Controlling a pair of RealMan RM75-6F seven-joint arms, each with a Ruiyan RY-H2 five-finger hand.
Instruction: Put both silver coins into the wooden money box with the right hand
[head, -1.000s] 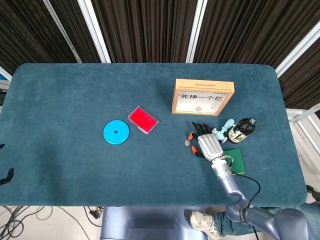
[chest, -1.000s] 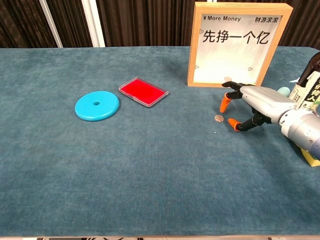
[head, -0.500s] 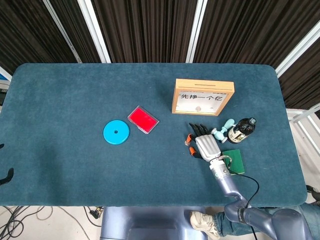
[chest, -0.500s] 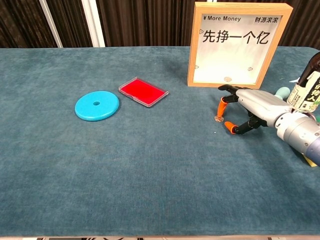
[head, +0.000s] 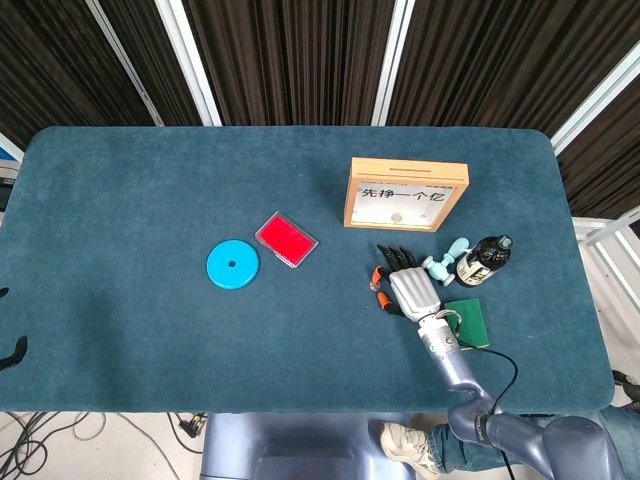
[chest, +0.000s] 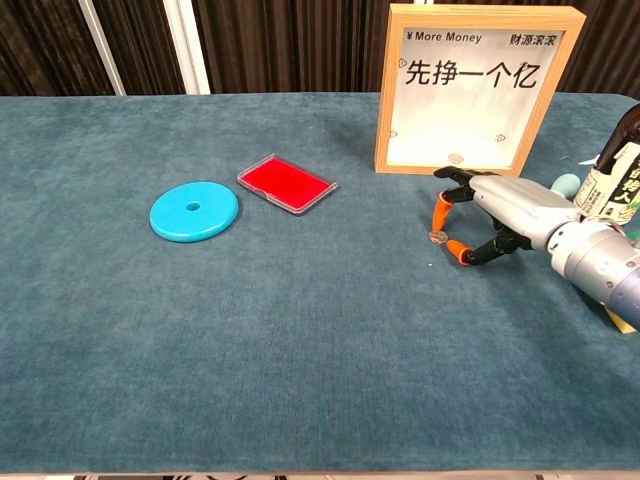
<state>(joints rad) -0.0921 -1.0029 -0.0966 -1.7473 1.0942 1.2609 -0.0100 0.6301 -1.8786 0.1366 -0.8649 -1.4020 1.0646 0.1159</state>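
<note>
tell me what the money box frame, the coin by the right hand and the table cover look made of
Money box frame: light wood, matte, faint grain; its front pane looks like clear glass or plastic. Coin, by the right hand: silver-grey, likely metal, too small to tell more. Table cover: teal fabric, felt or velvet-like, with a mottled nap.

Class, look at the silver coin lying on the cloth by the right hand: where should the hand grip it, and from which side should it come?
Grip the silver coin by its rim, probably from above. It lies flat on the table, so only opposite edges offer purchase. The right hand already has orange fingertips bracketing it.
</note>
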